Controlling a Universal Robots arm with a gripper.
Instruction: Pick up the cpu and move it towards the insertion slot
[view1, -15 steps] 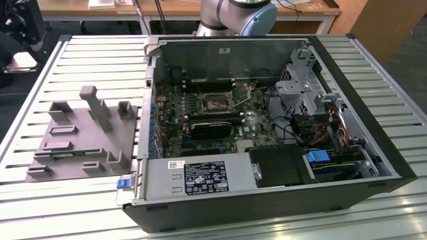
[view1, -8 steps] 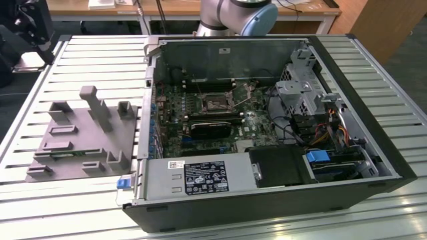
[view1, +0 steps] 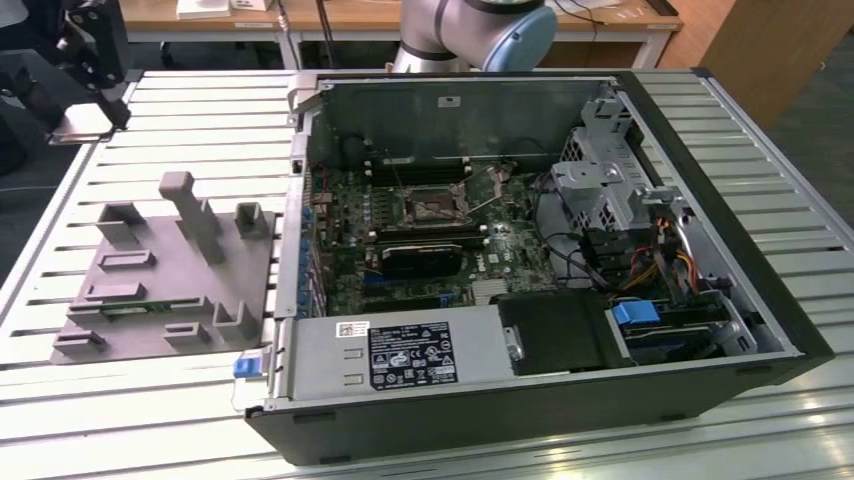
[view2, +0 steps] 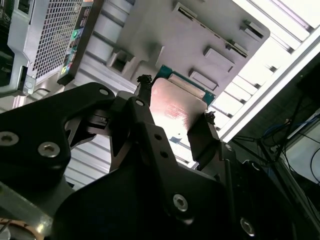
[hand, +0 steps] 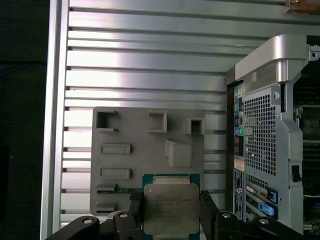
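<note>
Clamping the cpu (hand: 171, 210) by two opposite edges in a narrowed hand (hand: 171, 201), facing down over the fixture (hand: 145, 150) on the counter (hand: 150, 75).

The cpu (hand: 171, 209): flat square chip, silvery metal lid ringed by a green board edge, lid turned toward the first wrist view. It sat pinched by two opposite edges between the black fingers of the gripper (hand: 171, 199), over one end of the grey fixture plate (hand: 125, 130); it was held well clear of the plate. In the second wrist view its lid caught a pinkish sheen. The insertion slot (view1: 430, 208): square socket, shiny metal frame, dark centre, lying flat and face-up on the green motherboard (view1: 518, 246) inside the opened case (view1: 454, 120), well apart from the plate.
</note>
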